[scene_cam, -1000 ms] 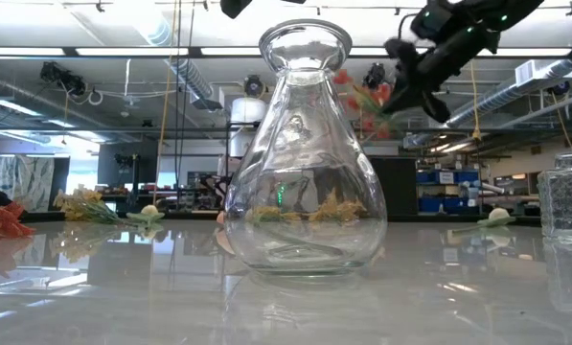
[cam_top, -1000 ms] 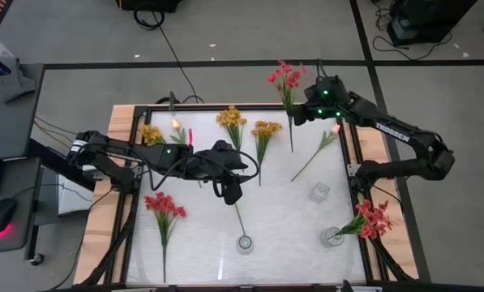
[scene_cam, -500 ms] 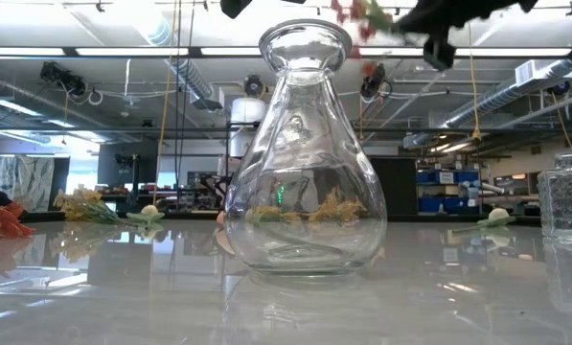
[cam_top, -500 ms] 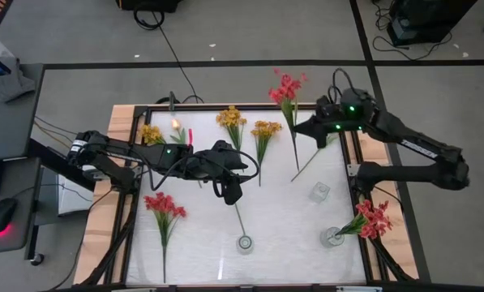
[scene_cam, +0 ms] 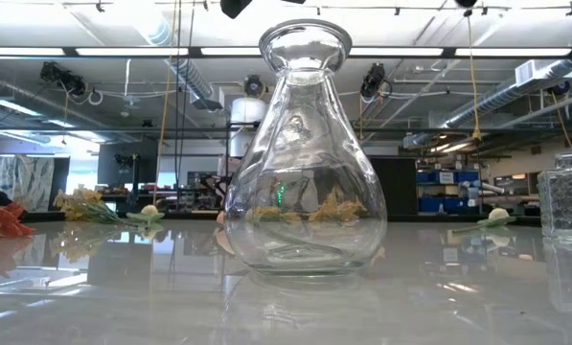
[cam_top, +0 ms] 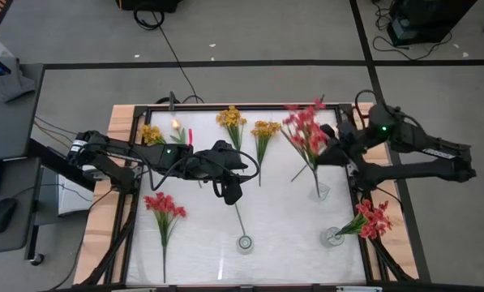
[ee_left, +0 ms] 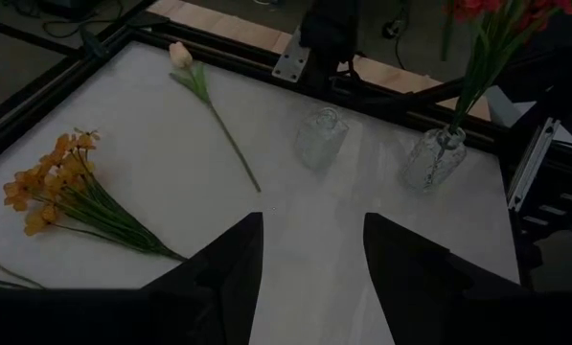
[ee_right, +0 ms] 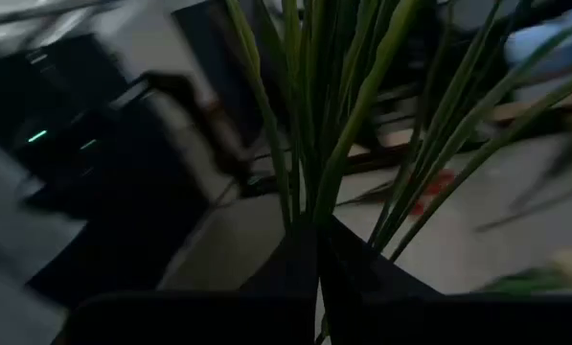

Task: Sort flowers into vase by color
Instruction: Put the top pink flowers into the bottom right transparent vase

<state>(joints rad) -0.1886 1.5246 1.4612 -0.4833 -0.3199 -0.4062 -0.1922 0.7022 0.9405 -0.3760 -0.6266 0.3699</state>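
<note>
Holding a red-pink cluster (cam_top: 305,130) clenched in my right gripper (cam_top: 336,152), right of centre. My left gripper (ee_left: 309,251) hangs released, centre frame.

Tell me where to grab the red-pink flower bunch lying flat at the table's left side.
Grip the bushy red-pink artificial flower bunch by its bare green stem, just below the blooms, from straight above, claw across the stem. It lies flat, its stem slim and unobstructed.

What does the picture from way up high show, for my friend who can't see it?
The right claw holds a red flower bunch above a small glass vase. The left claw waits mid-table, with yellow flowers lying nearby.
</note>
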